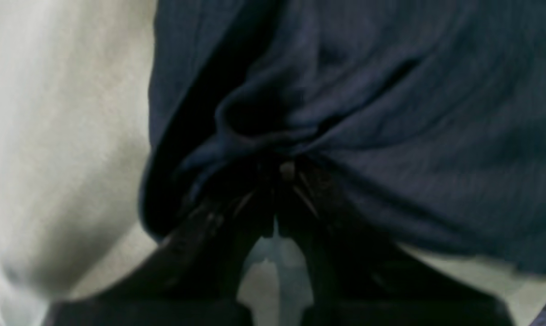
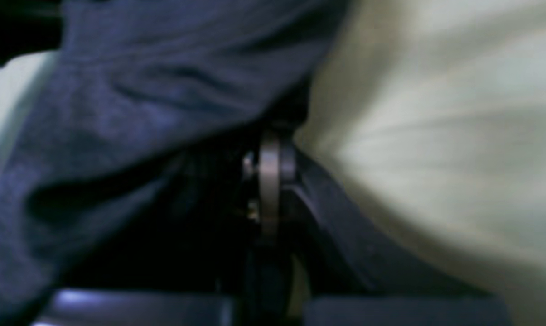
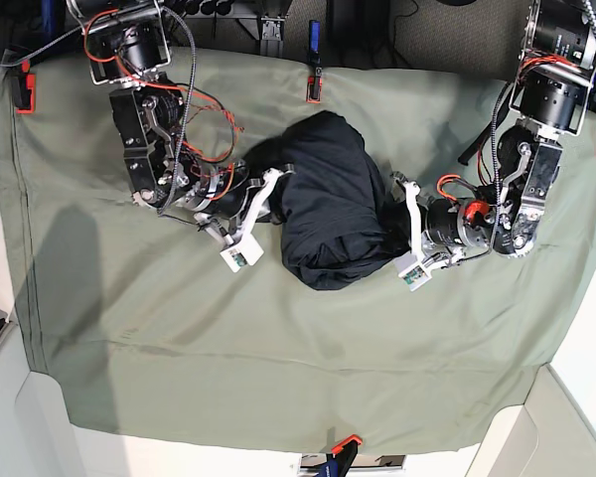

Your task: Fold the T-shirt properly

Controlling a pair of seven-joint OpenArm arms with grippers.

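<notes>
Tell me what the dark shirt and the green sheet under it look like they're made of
The T-shirt: seemingly a thin, soft knit, matte charcoal; the left wrist view shows fine ribbing and limp, bunched folds where the left gripper pinches it. The green sheet: probably a plain woven cloth, matte olive, lying flat with long shallow creases. Exact fibres can't be told.

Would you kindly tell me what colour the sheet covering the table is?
The cloth sheet is plain olive green, unpatterned; the base view shows it best.

Olive-green cloth sheet (image 3: pixel 278 338) with orange clamps (image 3: pixel 314 87)
</notes>
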